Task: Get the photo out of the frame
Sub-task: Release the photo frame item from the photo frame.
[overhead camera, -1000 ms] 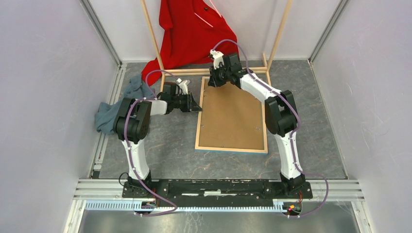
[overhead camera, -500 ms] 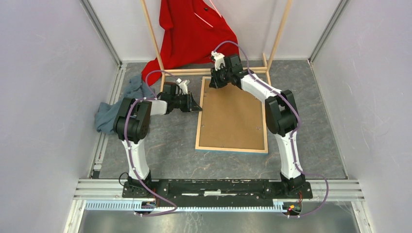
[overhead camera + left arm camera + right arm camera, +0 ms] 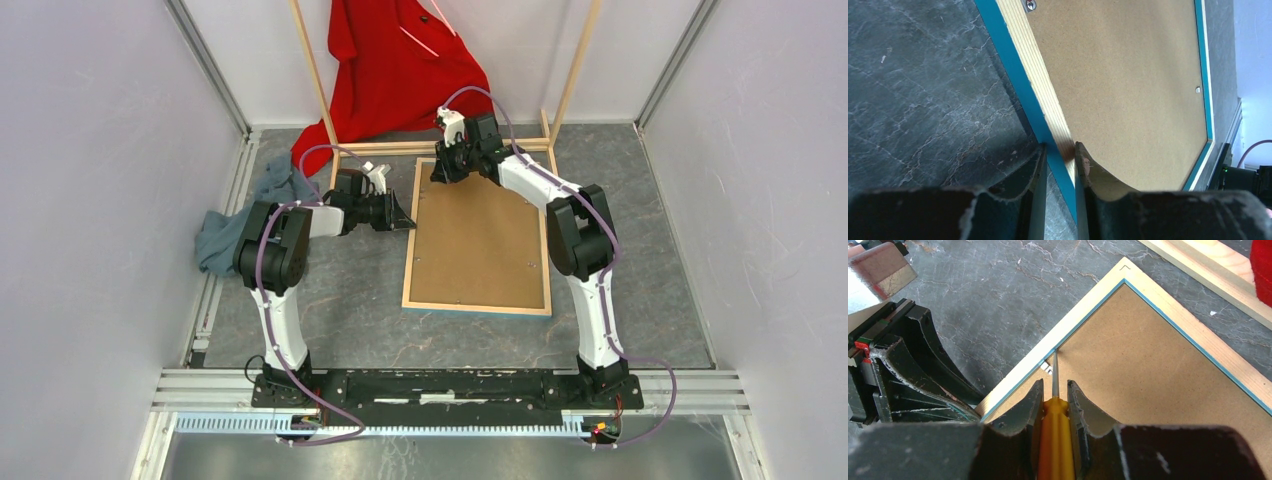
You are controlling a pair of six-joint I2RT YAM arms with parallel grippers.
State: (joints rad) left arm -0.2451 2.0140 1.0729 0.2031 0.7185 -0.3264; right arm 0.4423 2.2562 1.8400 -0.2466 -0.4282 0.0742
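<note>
With left hand clamping the frame by its rail, right hand, gripping a screwdriver, must next pry the corner clip

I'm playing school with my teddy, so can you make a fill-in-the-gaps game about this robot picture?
1. The right gripper is shut on an orange-handled ____.
2. The left gripper clamps the thin blue-and-pale-wood rectangular frame by its ____ edge.
3. The frame lies face ____, showing its plain brown backing board.
4. The hanging garment behind is ____.
Missing words: screwdriver, left, down, red.
</note>
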